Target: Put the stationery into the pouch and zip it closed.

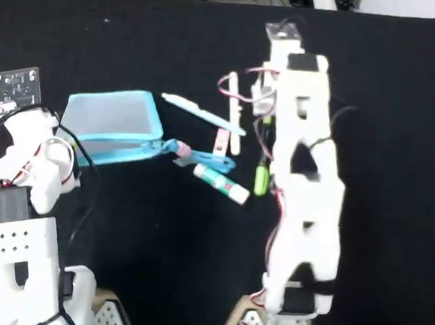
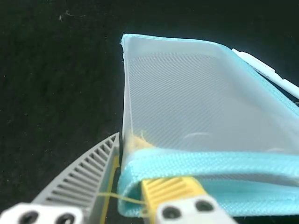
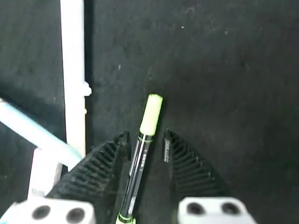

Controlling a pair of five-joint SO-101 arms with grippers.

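the pouch [image 1: 114, 118], pale mesh with turquoise trim, lies in the upper left of the high view on the black table [image 1: 402, 109]. the left gripper [image 2: 133, 163] is clamped on its near corner, with the turquoise edge pinched between the grey ribbed finger [image 2: 91, 175] and the yellow pad [image 2: 168, 189]. whether the zip is open i cannot tell from here.

the stationery is scattered to the right of the pouch, around the middle of the high view, all of it outside the pouch. a white pen [image 1: 197, 111] slants just off the pouch's upper right corner. a long white stick [image 1: 234, 111] stands nearly vertical in the frame, with a small pink piece [image 1: 220, 142] just beneath it. a blue strap [image 1: 199, 158] trails from the pouch's lower right corner, and a glue stick [image 1: 221, 182] lies at a slant just below it.

the green highlighter [image 1: 262, 175] lies close against the right arm [image 1: 302, 184]. the right gripper [image 3: 145, 139] is down over it with its fingers spread apart, one on each side of the barrel, not closed on it. the white stick runs along the table just beside.
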